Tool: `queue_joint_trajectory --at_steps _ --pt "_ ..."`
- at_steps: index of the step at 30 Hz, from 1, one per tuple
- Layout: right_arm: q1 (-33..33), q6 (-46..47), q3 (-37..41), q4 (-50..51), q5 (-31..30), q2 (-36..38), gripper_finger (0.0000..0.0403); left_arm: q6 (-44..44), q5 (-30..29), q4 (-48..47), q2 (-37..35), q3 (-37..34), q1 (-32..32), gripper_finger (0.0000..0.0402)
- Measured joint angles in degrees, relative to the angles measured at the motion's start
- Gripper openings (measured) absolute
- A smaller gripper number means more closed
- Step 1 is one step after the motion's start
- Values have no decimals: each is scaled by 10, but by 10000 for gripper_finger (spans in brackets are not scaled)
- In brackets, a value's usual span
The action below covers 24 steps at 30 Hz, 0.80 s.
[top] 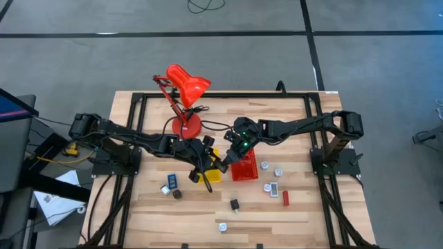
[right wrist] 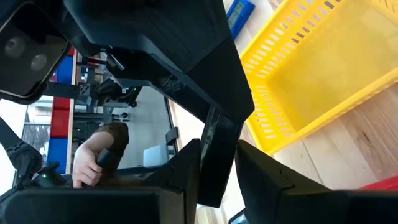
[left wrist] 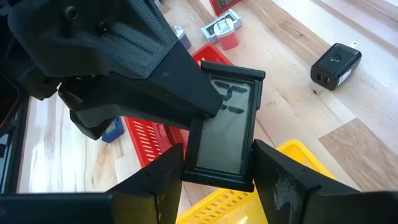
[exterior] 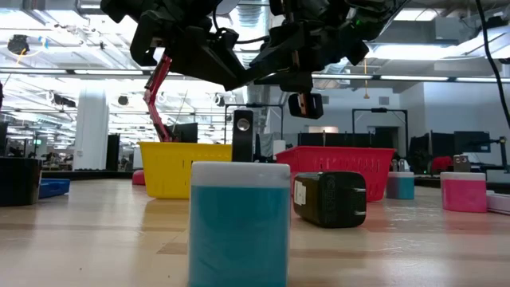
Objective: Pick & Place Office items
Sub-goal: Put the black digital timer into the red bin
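Handing over a flat black calculator-like item (left wrist: 225, 127) looked like the step in hand: both grippers met mid-table above the two trays. Left gripper (top: 208, 160) was narrowed onto the item's lower end, its fingers (left wrist: 155, 180) on either side of the frame. Just right of it, the right gripper (top: 232, 153) pinched the same item edge-on between its fingers (right wrist: 186, 168), item hanging in the air over the seam between yellow tray (top: 208, 173) and red tray (top: 243, 168). Next move, by my guess, needed one gripper to let go before the other carried it to a tray; which tray, can't tell. Room was tight: arms nearly touching, red lamp (top: 185, 86) close behind. Loose pieces lay left near the blue block (top: 171, 181) and right near the red block (top: 285, 198), a black charger and a white-and-teal container toward the near edge.
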State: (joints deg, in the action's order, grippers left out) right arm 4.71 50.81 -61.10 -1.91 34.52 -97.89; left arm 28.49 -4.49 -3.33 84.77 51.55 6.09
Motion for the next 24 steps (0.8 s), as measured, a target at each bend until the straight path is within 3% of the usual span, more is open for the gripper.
queue_joint_trajectory --at_steps 4,13,19,24 --pt "0 -1 0 -1 0 0 88 0 0 0 0 0 0 167" --pt "1 -29 2 3 -2 0 35 1 -13 0 0 0 1 168" --pt "1 -43 2 6 -1 0 41 -2 -13 2 -3 0 1 174" --pt "0 -64 1 8 2 0 39 -16 12 2 -9 0 0 207"
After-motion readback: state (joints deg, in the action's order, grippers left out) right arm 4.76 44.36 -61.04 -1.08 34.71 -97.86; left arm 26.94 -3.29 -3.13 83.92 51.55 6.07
